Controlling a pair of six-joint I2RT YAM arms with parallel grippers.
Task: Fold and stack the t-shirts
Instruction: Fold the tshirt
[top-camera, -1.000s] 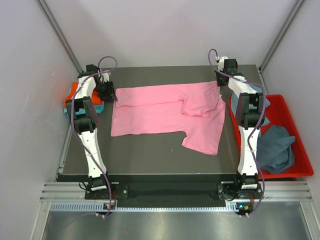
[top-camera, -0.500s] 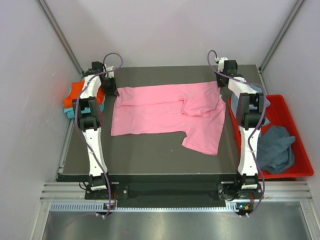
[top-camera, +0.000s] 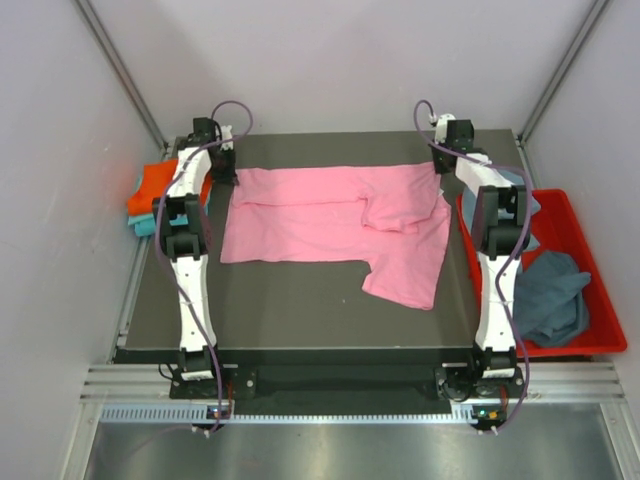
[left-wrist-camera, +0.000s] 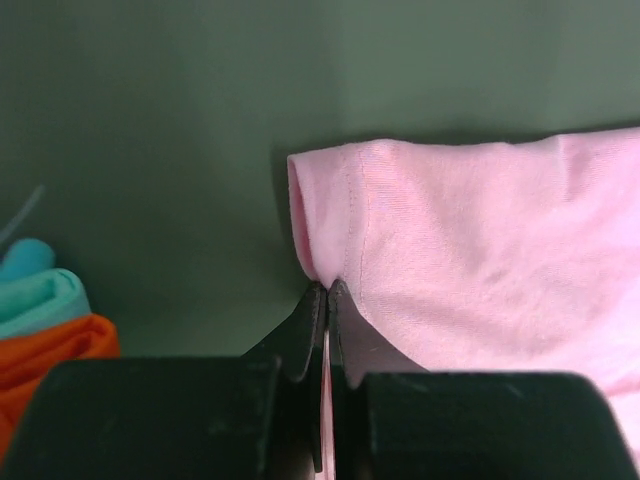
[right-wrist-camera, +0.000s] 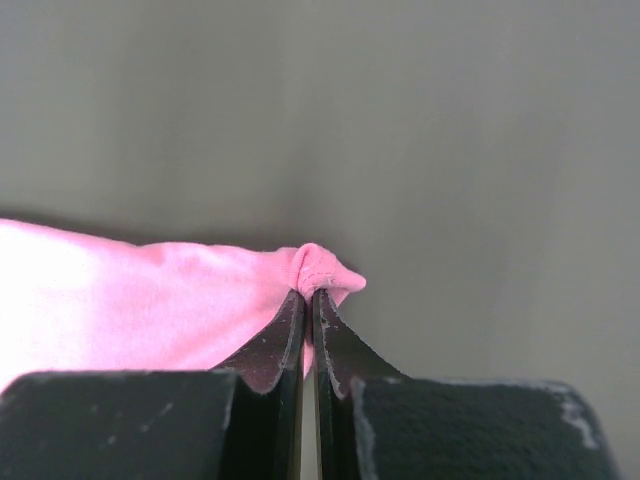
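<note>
Clearly, both tools are pinched tight on cloth. The left tool (left-wrist-camera: 326, 290) has its two fingers pressed together with only a thin fold of the pink t-shirt (top-camera: 330, 215) between them. It grips the hemmed corner at the far left of the garment, and in the left wrist view that corner stands up slightly just above the fingertips. The right tool (right-wrist-camera: 309, 295) is likewise closed, its fingers meeting on a small puckered nub of the same shirt at the far right corner, with nothing but fabric between them. The shirt lies spread across the far half of the dark worktop (top-camera: 290, 310), stretched between the two tools along its far edge. One sleeve is folded over near the middle, and one part reaches toward the near right. At the left edge of the worktop, partly under the left arm, an orange tee (top-camera: 150, 188) lies stacked on a teal tee (top-camera: 143, 226). At the right, a red bin (top-camera: 578, 347) holds a dark slate tee (top-camera: 555, 295) and, farther back, a grey-blue tee (top-camera: 522, 200) partly hidden by the right arm.
</note>
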